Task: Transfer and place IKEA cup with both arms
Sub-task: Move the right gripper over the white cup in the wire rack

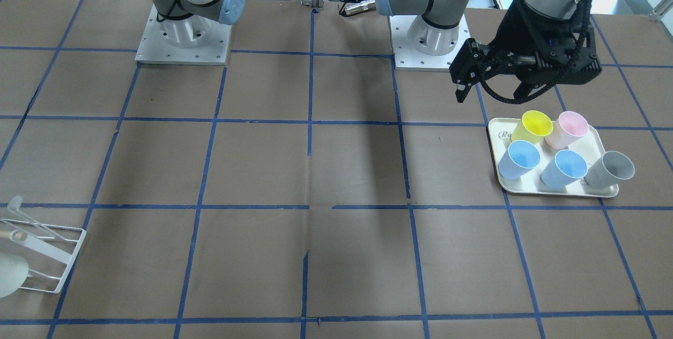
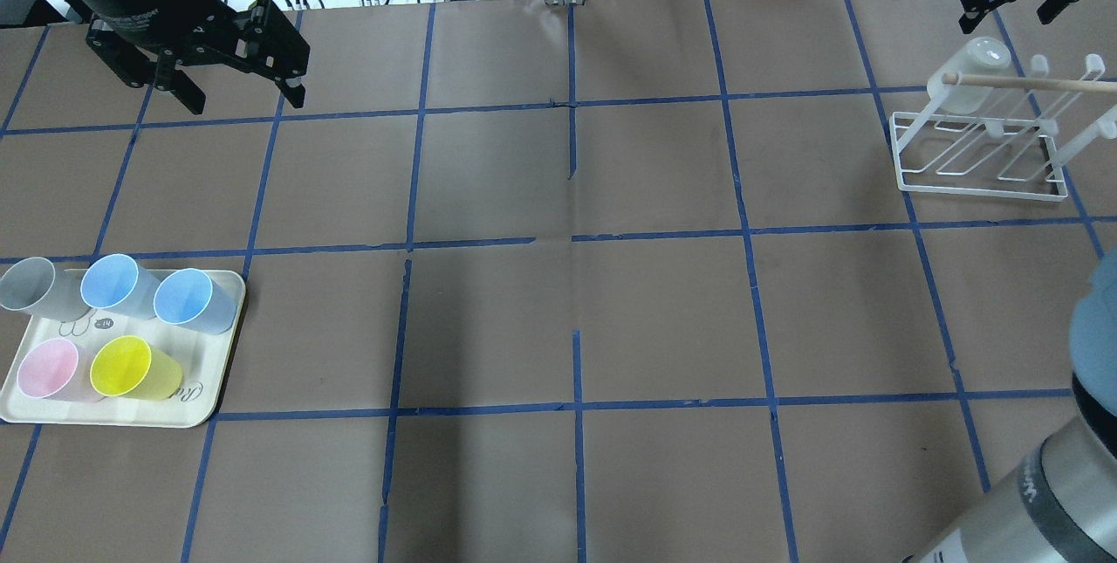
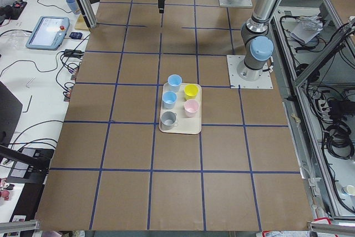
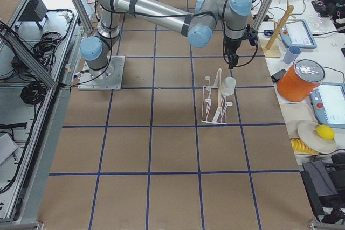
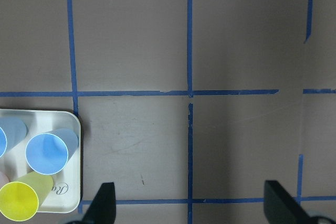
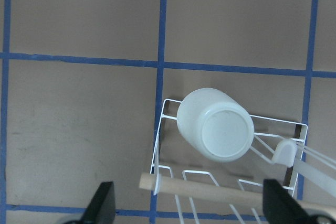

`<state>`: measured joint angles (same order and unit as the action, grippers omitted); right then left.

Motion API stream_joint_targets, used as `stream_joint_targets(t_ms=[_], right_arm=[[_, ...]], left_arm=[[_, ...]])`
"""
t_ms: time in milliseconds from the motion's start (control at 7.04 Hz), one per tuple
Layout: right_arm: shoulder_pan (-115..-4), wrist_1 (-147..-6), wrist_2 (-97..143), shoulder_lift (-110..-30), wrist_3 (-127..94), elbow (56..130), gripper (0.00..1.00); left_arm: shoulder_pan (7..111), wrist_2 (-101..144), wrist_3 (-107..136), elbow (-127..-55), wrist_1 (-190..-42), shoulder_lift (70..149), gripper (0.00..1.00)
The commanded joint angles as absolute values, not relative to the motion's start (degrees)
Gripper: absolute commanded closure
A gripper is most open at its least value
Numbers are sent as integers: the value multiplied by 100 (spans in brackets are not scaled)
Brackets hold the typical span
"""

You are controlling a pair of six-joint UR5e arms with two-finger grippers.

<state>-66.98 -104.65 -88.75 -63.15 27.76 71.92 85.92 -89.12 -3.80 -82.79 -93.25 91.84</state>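
Front-facing view: the left pincer (image 1: 494,92) hangs raised over the surface (image 1: 336,171), fingers spread wide and holding nothing, near a tray (image 1: 502,131) of coloured cups (image 1: 547,152) at the robot's left-hand edge. Overhead view: the IKEA cup (image 2: 973,74) sits base-up and tilted on a white wire rack (image 2: 984,191) near the far corner on the robot's right, with the right pincer (image 2: 1003,17) clear of it, likewise spread and empty. Wrist views: the right camera looks down on the cup's upturned base between parted fingers, while the left shows bare surface and the tray's corner.
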Motion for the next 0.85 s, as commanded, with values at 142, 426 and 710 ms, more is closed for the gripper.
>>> stream_joint_targets(t_ms=[142,426,710], right_arm=[[-6504,-10740,-8877,-5951,3084,7189,0],[-6478,-10775,-8868,-5810,3138,7207,0],[-6486,-10776,-8868,-5704,3103,7207,0]], left_arm=[[8587,-8921,-387,-8279,-9325,9185,0],[8587,-8912,-387,-8279,-9325,9185,0],[8587,-8912,-387,-8279,-9325,9185,0]])
